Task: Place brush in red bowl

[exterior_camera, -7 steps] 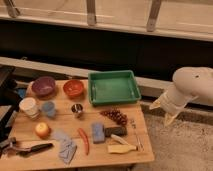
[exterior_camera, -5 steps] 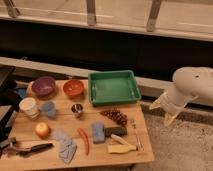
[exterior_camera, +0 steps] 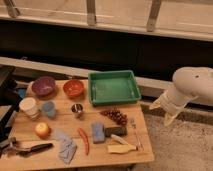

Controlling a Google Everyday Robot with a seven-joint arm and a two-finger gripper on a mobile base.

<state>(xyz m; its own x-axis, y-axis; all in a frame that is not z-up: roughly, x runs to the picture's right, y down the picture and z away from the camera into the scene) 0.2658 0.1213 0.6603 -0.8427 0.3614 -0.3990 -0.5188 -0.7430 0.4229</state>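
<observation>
The red bowl point(exterior_camera: 73, 88) is showing glossy orange-red; the brush point(exterior_camera: 32, 148) is showing a black handle. The tray point(exterior_camera: 114, 87) is reading green, the bowl point(exterior_camera: 43, 85) left of the red one purple, the table point(exterior_camera: 62, 120) pale wood. The gripper point(exterior_camera: 167, 119), off-white, is hanging right of the table.

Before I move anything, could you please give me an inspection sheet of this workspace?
Surface: wooden table, crowded.
Job's things: brush lying at the front left corner; red bowl at the back, empty, well apart from the brush.
Clutter: purple bowl, green tray, grapes, red chilli.
Gripper: gripper off the table's right side, over the floor, open, holding nothing.
Cables: nothing seen.
Surroundings: dark wall behind the table.
</observation>
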